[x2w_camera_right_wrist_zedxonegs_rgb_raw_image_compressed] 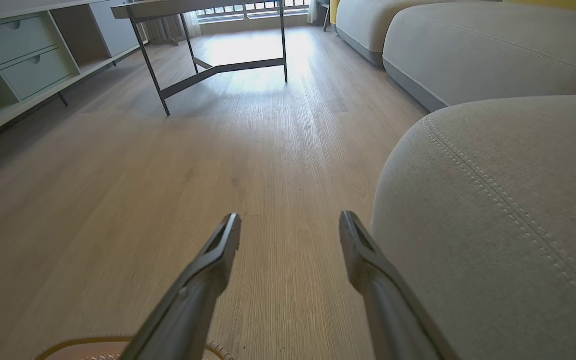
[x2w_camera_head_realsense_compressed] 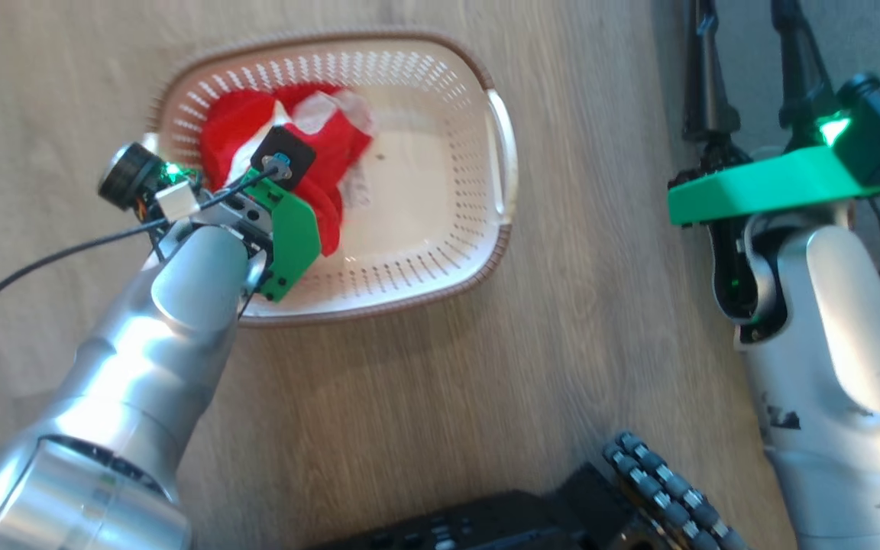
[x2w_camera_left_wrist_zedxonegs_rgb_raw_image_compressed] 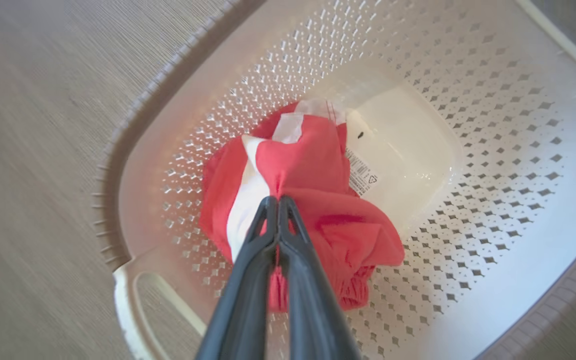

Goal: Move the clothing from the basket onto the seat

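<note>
Left gripper [x2w_camera_left_wrist_zedxonegs_rgb_raw_image_compressed: 278, 200]: clamped on red white-striped garment [x2w_camera_left_wrist_zedxonegs_rgb_raw_image_compressed: 313, 165] in laundry basket [x2w_camera_left_wrist_zedxonegs_rgb_raw_image_compressed: 493, 150]. Raise straight out, trailing folds clear, then carry to grey seat cushion [x2w_camera_right_wrist_zedxonegs_rgb_raw_image_compressed: 493, 225]. Right gripper [x2w_camera_right_wrist_zedxonegs_rgb_raw_image_compressed: 290, 217]: spread wide, empty.

My left arm reaches forward and down, my left gripper [x2w_camera_left_wrist_zedxonegs_rgb_raw_image_compressed: 278, 201] pinched tight on the clothing [x2w_camera_left_wrist_zedxonegs_rgb_raw_image_compressed: 313, 170]; my right gripper [x2w_camera_right_wrist_zedxonegs_rgb_raw_image_compressed: 290, 220] hovers, fingers spread apart.
</note>
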Controlling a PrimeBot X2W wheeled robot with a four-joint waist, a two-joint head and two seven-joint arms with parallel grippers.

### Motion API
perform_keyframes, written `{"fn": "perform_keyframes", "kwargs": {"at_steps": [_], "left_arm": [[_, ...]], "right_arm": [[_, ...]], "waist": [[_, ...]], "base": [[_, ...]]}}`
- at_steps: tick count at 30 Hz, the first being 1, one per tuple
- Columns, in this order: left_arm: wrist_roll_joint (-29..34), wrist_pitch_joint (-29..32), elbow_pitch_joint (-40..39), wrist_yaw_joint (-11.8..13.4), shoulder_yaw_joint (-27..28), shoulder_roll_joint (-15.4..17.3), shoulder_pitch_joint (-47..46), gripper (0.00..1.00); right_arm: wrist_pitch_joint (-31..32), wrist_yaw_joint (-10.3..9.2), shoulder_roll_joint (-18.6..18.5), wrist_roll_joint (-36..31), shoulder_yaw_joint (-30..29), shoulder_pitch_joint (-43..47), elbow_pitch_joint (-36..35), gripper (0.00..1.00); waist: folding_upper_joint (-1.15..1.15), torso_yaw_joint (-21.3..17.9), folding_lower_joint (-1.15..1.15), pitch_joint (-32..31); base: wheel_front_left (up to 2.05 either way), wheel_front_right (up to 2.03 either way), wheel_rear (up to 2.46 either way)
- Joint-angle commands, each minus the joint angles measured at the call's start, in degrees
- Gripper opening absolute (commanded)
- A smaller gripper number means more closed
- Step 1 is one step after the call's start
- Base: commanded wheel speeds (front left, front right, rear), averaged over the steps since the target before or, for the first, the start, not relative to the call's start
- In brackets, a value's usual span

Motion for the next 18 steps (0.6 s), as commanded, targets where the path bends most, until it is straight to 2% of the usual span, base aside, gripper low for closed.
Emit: {"fn": "perform_keyframes", "kwargs": {"at_steps": [1, 9, 18], "left_arm": [[-1.33, -1.72, -1.81, -0.11, 1.10, 0.32, 1.48, 0.00], [-9.00, -4.50, -8.65, -0.88, -0.89, 0.27, 7.20, 0.00], [-17.54, -7.42, -14.27, 1.38, -4.02, 0.26, 12.58, 0.00]], "right_arm": [[-0.28, 0.40, 0.51, -0.92, 0.19, 2.59, -1.04, 1.00], [-0.28, 0.40, 0.51, -2.78, 0.24, 4.76, 0.97, 1.00], [-0.28, 0.40, 0.51, -4.13, 0.49, 7.36, 3.83, 1.00]], "waist": [[0.00, 2.80, 0.00, -4.00], [0.00, 5.20, 0.00, -11.59], [0.00, 7.32, 0.00, -20.09]], "base": [[0.00, 0.00, 0.00], [0.00, 0.00, 0.00], [0.00, 0.00, 0.00]]}}
